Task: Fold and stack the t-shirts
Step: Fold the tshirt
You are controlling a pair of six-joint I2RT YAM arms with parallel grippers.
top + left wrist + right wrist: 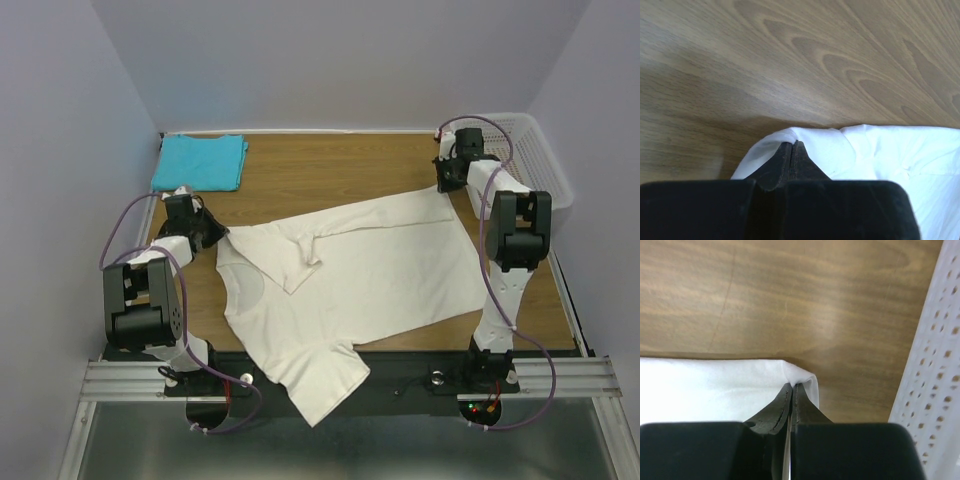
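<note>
Left hand (792, 145): fingers pressed fully together, with a rolled fold of the plain cream-white cloth t-shirt (370, 265) caught at the tips. The grip is on the shirt's left edge, low to the wood-grain tabletop (330, 165).

Right hand (791, 386): also closed tight, pinching the far right corner of the same shirt. Only a little cloth shows past the tips. The white plastic mesh basket (545, 160) stands just beside this hand.

Between the hands the shirt lies spread and mostly flat across the tabletop. A flap is turned over near its left middle. One short sleeve (320, 385) hangs off the near edge, over the black base rail (420, 365).

The folded turquoise-blue cloth t-shirt (200, 162) sits in the far left corner, well apart from the cream one.

Risks, as judged from here:
- The right pinch looks shallow. A quick lift or pull could draw the corner out.
- If the hands rise unevenly, the cloth will twist and the fold line will run crooked.
- The hanging sleeve could drag or snag on the rail as the shirt moves.
- An outward swing of the right hand could knock the basket.
- The turned flap may drop open mid-carry.
</note>
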